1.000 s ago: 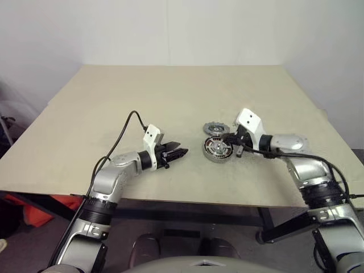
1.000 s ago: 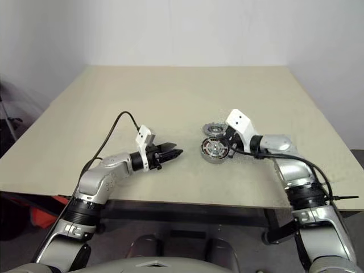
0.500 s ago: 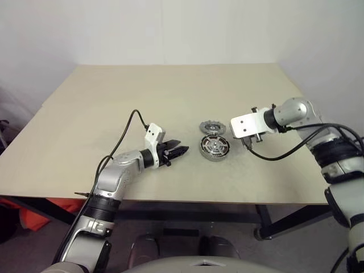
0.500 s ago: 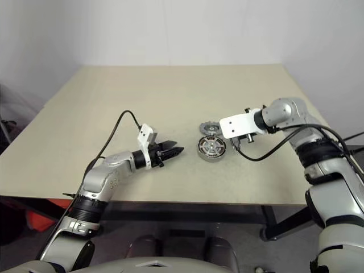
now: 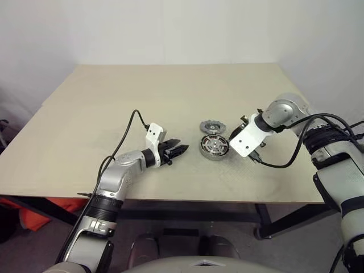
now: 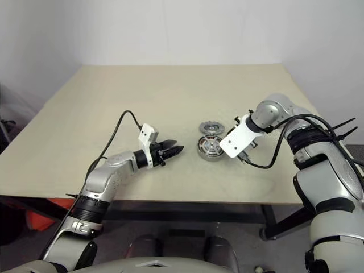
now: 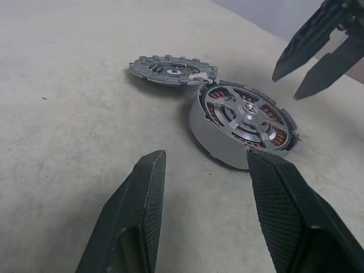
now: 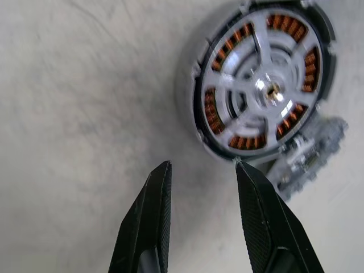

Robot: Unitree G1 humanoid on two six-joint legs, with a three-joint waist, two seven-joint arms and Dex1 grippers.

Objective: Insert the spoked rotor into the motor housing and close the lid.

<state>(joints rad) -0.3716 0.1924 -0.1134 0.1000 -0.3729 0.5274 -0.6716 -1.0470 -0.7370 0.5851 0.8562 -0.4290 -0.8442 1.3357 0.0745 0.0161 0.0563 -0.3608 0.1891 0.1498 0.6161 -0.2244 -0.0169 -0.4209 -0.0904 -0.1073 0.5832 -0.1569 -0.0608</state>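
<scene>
On the desk point(image 5: 170, 102), the spoked rotor point(image 7: 245, 116) already sat inside the motor housing point(image 7: 219, 142), the lid point(image 7: 170, 69) lay unfitted beside it, and both the left gripper point(image 7: 205, 210) and the right gripper point(image 8: 199, 222) held their fingers apart, empty.

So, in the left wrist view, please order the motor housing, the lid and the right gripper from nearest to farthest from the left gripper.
From the left gripper:
1. Motor housing, directly ahead on the table, spoked rotor seated inside.
2. Lid, flat on the table just behind the housing.
3. Right gripper, raised over the housing's far side; its order with the lid is too close to call.

Shiny metal spoked rotor point(image 7: 245, 115), matt table point(image 7: 68, 114)
</scene>
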